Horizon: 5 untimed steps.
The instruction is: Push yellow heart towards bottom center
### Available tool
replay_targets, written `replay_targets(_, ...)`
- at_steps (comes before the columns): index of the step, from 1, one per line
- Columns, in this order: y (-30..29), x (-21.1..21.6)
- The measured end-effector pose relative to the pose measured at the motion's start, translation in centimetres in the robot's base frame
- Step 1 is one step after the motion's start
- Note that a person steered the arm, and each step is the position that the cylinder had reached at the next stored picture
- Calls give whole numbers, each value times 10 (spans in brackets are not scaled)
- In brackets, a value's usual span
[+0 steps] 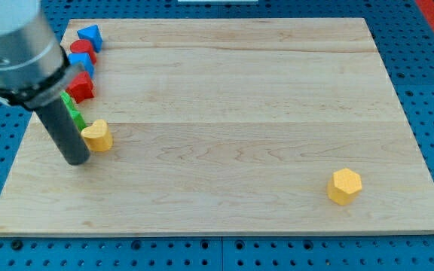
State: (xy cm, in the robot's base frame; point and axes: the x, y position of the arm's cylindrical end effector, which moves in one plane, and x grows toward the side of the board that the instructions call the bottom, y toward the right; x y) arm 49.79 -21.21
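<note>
The yellow heart (98, 136) lies on the wooden board (224, 128) near the view's left edge, about mid-height. My tip (76, 159) stands just left of and slightly below the heart, close to it or touching it. The dark rod rises from there to the grey arm body at the view's top left.
A yellow hexagon (344, 186) lies at the view's bottom right. At the top left, a cluster: a blue block (90, 36), a red block (82, 48), another blue block (82, 62), a red block (80, 87), and green blocks (73, 111) partly hidden by the rod.
</note>
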Motion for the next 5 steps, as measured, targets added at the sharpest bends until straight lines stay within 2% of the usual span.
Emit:
replay_targets(1, -13, -28)
replay_targets(2, -5, -36)
replay_targets(5, 57, -27)
